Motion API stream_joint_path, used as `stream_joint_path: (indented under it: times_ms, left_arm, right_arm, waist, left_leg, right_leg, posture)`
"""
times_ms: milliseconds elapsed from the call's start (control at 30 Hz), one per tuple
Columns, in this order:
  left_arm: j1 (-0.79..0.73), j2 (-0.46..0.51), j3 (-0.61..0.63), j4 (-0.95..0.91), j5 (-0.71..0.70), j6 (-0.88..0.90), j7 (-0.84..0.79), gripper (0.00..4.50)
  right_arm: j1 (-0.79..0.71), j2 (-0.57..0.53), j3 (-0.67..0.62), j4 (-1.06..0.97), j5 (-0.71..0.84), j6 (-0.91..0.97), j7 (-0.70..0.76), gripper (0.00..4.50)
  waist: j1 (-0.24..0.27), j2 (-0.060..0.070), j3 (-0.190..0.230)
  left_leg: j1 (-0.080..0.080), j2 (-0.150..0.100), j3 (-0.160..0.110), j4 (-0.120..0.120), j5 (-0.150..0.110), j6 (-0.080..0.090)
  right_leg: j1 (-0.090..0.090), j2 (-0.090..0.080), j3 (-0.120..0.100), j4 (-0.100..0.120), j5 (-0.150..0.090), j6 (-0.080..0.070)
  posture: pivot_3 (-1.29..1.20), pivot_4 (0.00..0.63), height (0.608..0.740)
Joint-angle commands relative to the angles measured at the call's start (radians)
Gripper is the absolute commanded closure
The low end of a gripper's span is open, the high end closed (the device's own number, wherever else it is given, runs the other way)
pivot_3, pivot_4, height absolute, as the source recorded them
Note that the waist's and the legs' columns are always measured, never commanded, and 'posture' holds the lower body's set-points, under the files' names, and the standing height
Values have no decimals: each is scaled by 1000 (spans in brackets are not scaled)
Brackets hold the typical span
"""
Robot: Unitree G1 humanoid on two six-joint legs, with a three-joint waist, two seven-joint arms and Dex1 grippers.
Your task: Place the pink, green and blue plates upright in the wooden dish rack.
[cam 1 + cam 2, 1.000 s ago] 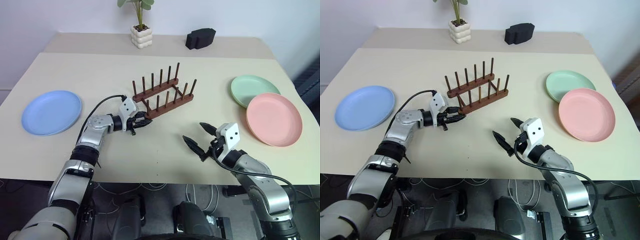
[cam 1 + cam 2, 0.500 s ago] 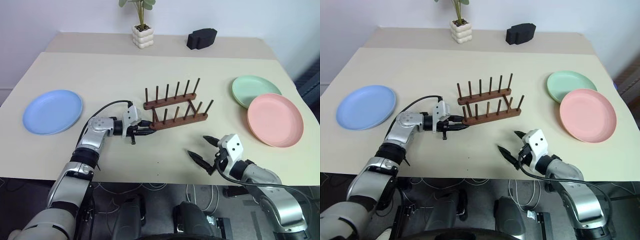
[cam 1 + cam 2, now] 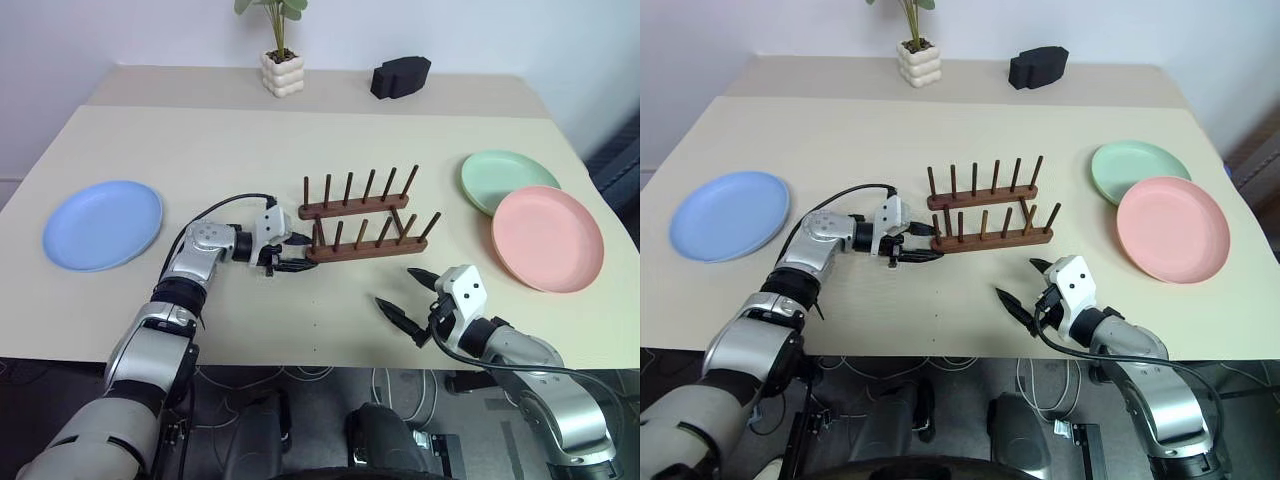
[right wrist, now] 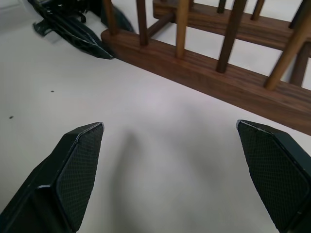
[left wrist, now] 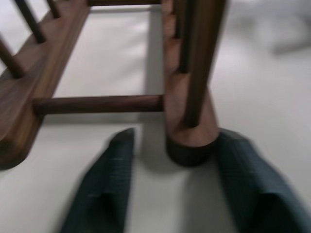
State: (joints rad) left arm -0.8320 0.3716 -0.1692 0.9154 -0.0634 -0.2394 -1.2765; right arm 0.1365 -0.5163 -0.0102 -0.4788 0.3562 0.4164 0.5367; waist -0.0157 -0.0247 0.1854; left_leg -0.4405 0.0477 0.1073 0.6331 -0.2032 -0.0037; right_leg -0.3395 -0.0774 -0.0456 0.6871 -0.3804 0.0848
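In the left eye view you see the wooden dish rack (image 3: 365,222) standing in the middle of the beige table (image 3: 200,150), with its two bars running left to right and no plate between the pegs. The blue plate (image 3: 102,224) lies flat near the left edge. The green plate (image 3: 505,178) lies flat at the right, and the pink plate (image 3: 547,237) lies just in front of it, its rim over the green one. Your left gripper (image 3: 297,254) is at the left end of the near bar. Your right gripper (image 3: 406,294) is in front of the rack, apart from it, with fingers spread wide and empty. At the far edge stand a small plant pot (image 3: 282,73) and a black object (image 3: 401,77).

In the left wrist view, the rounded end of the near bar sits between the two dark fingers (image 5: 104,187). A gap shows on one side; the other finger is close to the wood, and you cannot tell if it touches. The fingers are parted, not clamped.

In the right wrist view, the two fingers (image 4: 73,167) stand wide apart over bare table, holding nothing, with the rack ahead.
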Motion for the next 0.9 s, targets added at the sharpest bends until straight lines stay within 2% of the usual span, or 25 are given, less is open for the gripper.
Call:
stream_joint_path:
  times_ms: [33, 67, 133, 333, 367, 400, 433, 567, 667, 900]
  left_arm:
    - [53, 45, 42, -60, -17, 38, 32, 2]
    - [76, 56, 53, -87, -33, 64, 25, 0]
    - [151, 86, 83, -188, -81, 121, 6, 309]
    - [337, 132, 80, -515, -149, 281, 3, 3101]
    - [362, 131, 65, -565, -146, 298, 8, 3624]
    - [382, 129, 48, -607, -137, 306, 16, 4203]
    - [397, 124, 28, -642, -122, 319, 31, 4446]
    - [414, 80, -13, -712, -82, 336, 122, 4446]
    - [394, 42, -48, -685, -6, 353, 238, 4446]
    - [366, -36, -46, -636, 31, 362, 388, 4446]
  right_arm:
    - [7, -10, -41, -43, 4, -4, -1, 260]
    - [10, -14, -44, -39, 2, -3, -2, 538]
    - [15, -22, -49, -33, -1, 1, 3, 1248]
    - [2, -38, -46, -1, -25, 5, 11, 4334]
    - [-7, -41, -44, 9, -32, 4, 12, 4500]
    - [-17, -44, -41, 18, -43, 4, 11, 4500]
    - [-29, -48, -33, 33, -65, 1, 4, 4500]
    - [-92, -59, 3, 116, -155, 17, -33, 4500]
    - [-147, -40, 25, 189, -210, 22, -73, 4500]
    - [-242, -7, 65, 315, -304, -25, -126, 4500]
  waist:
    - [-2, 0, 0]
    - [-3, 0, 0]
    - [-4, 0, 0]
    - [0, 1, -1]
    - [3, 1, -1]
    - [3, 1, -1]
    - [4, 1, -1]
    - [5, 2, -2]
    - [4, 3, -3]
    - [3, 5, -9]
  left_leg:
    - [0, 0, 0, 0, 0, 0]
    - [0, 0, 0, 0, 0, 0]
    - [0, 0, 0, 0, 0, 0]
    - [1, 0, -1, 0, 0, 0]
    - [1, 0, -1, 0, 0, 0]
    - [1, 0, -1, 1, 0, 0]
    - [1, 0, -1, 1, 0, 0]
    - [1, 0, -1, 1, 0, 1]
    - [1, 0, -1, 1, 0, 1]
    - [4, 0, -1, 2, 0, 1]
  right_leg:
    - [0, 0, 0, 0, 0, 0]
    - [0, 0, 0, 0, 0, 0]
    - [0, 0, 0, 0, 0, 0]
    - [1, -1, 1, 1, 0, 0]
    - [1, -1, 1, 0, 0, 0]
    - [1, -1, 1, 0, 0, 0]
    - [1, -1, 1, 0, 0, 0]
    - [2, -1, 1, 0, 0, 0]
    - [2, -1, 1, 1, 0, 0]
    - [6, -1, 1, 1, 0, 0]
  posture:
    - [0, 150, 732]
    - [0, 150, 732]
    - [0, 150, 732]
    - [0, 150, 732]
    - [0, 150, 732]
    - [0, 150, 732]
    - [0, 150, 732]
    - [0, 150, 732]
    - [0, 150, 732]
    - [0, 150, 732]
